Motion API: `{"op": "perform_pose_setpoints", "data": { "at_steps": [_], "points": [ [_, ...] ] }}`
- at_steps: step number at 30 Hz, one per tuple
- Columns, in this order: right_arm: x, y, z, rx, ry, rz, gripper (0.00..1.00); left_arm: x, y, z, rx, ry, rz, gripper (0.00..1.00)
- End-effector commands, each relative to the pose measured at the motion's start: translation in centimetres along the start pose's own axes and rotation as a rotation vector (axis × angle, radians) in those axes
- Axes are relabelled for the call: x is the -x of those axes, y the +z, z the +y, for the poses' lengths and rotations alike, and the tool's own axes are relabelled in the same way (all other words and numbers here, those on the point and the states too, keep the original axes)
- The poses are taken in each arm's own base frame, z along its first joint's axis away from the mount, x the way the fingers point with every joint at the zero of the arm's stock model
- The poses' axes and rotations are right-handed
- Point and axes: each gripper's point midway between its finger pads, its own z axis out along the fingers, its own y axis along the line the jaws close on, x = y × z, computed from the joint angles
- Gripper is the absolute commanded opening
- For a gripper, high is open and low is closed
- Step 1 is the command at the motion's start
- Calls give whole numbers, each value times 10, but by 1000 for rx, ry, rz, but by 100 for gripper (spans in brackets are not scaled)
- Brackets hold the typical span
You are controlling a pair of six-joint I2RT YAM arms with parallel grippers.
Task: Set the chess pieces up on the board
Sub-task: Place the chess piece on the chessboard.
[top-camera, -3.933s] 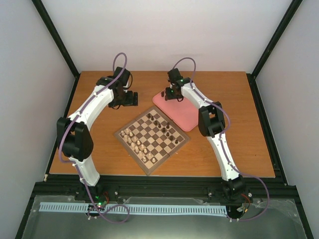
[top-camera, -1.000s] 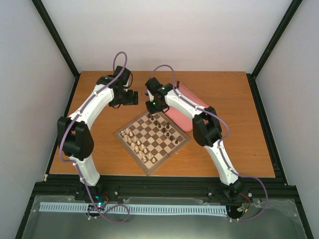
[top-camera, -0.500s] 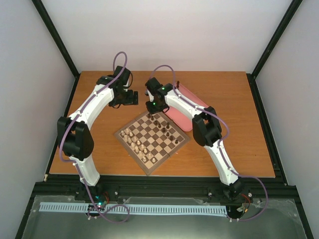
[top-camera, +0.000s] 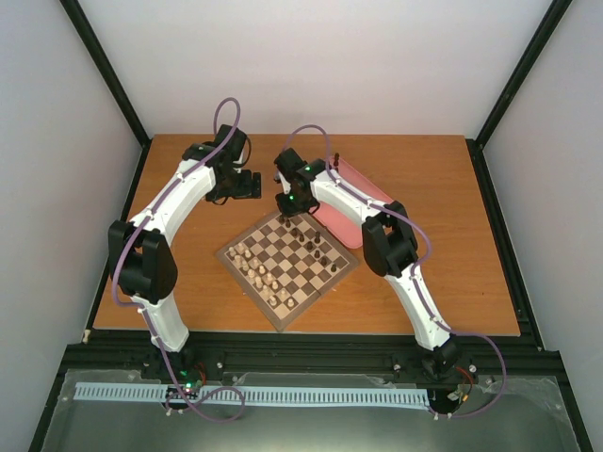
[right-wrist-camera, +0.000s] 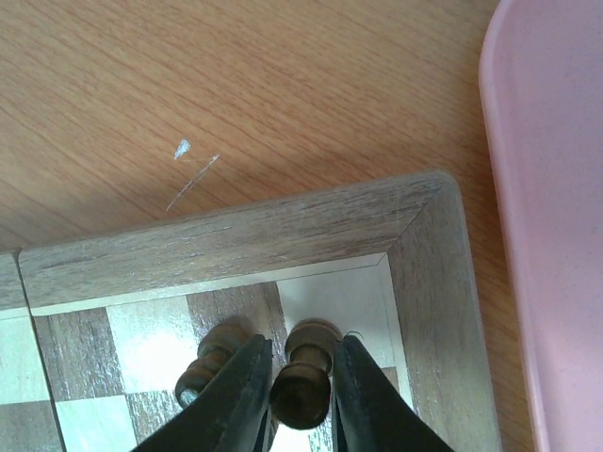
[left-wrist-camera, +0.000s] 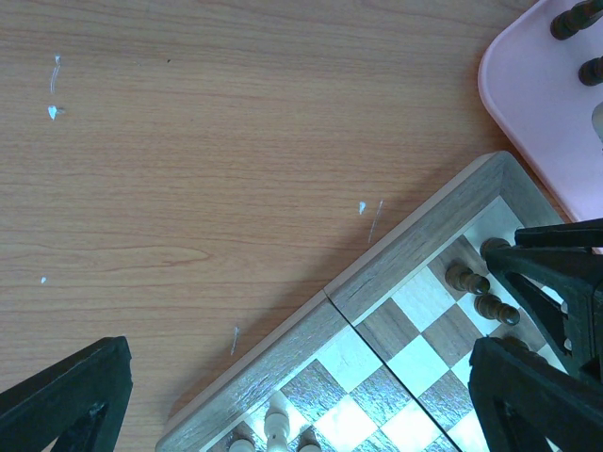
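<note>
The board (top-camera: 315,279) lies at an angle mid-table. Several dark chess pieces (top-camera: 307,236) stand along its far right side and cream ones along its near left side. My right gripper (top-camera: 285,209) is over the board's far corner. In the right wrist view the right gripper (right-wrist-camera: 301,345) is shut on a dark chess piece (right-wrist-camera: 301,384) that stands upright on the light corner square, beside another dark piece (right-wrist-camera: 209,365). My left gripper (top-camera: 247,185) is open and empty above bare table by the board's far left edge (left-wrist-camera: 415,243).
A pink tray (top-camera: 350,215) lies just right of the board's far corner, with two dark pieces (left-wrist-camera: 577,17) left at its far end. Cream pieces (left-wrist-camera: 278,424) stand at the board's left corner. The cell's walls stand along both table sides.
My right gripper has moved from the pink tray left to the board's far corner with a dark piece. Over the last second it has barely moved. The left arm has stayed still.
</note>
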Motion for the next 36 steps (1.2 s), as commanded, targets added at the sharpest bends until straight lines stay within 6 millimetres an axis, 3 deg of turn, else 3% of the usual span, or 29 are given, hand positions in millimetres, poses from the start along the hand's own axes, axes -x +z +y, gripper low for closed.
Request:
{"op": "perform_pose_setpoints", "data": {
  "at_steps": [1, 10, 28, 31, 36],
  "points": [
    [2, 0, 1, 4, 1, 1, 22, 10, -20, 1, -10, -7, -49, 100],
    [8, -5, -3, -21, 4, -23, 26, 11, -22, 1, -10, -7, -55, 100],
    [17, -8, 0, -11, -13, -48, 26, 12, -20, -1, -15, -5, -50, 100],
    [28, -21, 5, 13, -18, -86, 28, 11, -19, -1, -14, -4, -49, 100],
    [51, -52, 6, 25, -17, -176, 40, 11, -19, -1, -14, -5, -49, 100]
  ]
}}
